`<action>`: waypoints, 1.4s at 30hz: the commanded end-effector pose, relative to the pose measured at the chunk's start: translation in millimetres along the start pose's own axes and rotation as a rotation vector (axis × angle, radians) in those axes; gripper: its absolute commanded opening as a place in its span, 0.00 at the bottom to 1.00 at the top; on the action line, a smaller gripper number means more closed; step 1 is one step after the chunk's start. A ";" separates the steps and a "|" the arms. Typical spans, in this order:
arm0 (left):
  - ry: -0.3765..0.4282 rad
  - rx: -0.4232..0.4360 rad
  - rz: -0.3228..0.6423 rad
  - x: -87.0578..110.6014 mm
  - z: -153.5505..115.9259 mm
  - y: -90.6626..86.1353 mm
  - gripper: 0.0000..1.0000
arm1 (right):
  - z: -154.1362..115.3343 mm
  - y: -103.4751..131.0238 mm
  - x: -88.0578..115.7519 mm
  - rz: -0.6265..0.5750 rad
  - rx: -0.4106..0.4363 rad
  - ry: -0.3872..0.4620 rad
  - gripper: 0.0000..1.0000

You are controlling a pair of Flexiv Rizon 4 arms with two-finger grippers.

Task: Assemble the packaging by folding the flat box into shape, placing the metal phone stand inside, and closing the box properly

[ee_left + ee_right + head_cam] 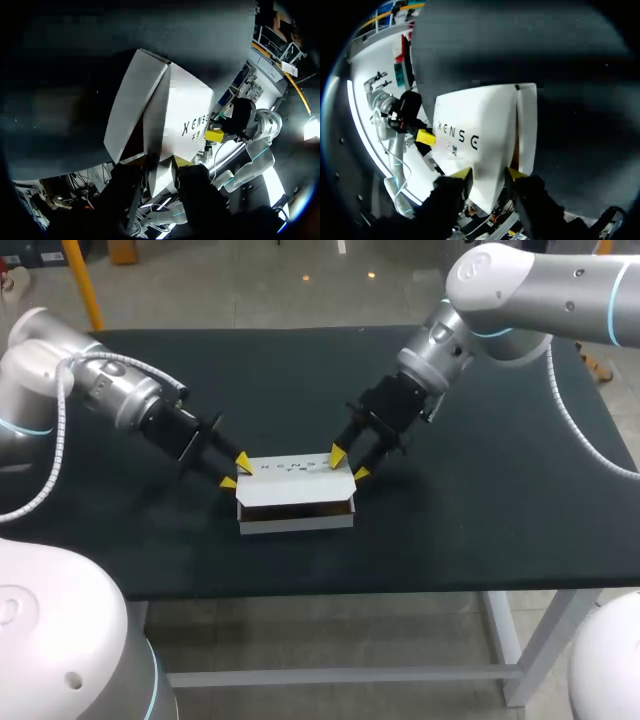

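Surface: You are working over a black table with a matte dark top on a white frame.
Box: The white box is lying lengthwise between your two grippers, one at each of its short ends, and is resting on the tabletop under their tips. It is standing folded into shape. Its top panel, carrying dark lettering, is running from one gripper across to the other. The long side facing away from both wrists is gaping open and showing a brown inside.
Left gripper: Your left gripper is grasping the box at the end nearest it. In its wrist view the yellow fingertips are pressing an end panel from two sides, with the rest of the box stretching ahead of them.
Right gripper: Your right gripper is clamping the opposite end. In its wrist view the fingertips are pinching the box's corner between them, and the lettered panel is spreading out ahead.
Arms: Your left arm and right arm are slanting down toward the box from opposite sides.
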State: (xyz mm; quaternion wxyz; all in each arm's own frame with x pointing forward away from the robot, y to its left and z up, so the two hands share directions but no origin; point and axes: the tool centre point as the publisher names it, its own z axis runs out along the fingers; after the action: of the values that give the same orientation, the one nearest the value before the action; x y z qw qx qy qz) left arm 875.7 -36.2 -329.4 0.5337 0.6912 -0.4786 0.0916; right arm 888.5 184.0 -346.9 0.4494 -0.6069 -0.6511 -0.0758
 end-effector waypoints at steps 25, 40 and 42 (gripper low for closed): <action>-0.060 0.133 0.079 0.1 -19.4 19.6 0.49 | 5.5 1.7 -3.7 -0.023 -0.021 -0.011 0.47; -0.269 0.206 0.346 18.4 -34.3 47.1 1.00 | 4.6 2.4 -4.2 -0.022 -0.020 -0.009 0.47; -0.322 0.209 0.392 22.2 -31.1 51.3 1.00 | 4.6 2.4 -4.2 -0.022 -0.020 -0.009 0.47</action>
State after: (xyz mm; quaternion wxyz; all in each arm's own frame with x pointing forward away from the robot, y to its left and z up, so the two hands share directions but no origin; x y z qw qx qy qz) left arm 864.5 -14.7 -280.6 0.3938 0.6446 -0.6386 0.1468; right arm 887.2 184.3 -353.0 0.4381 -0.6058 -0.6587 -0.0847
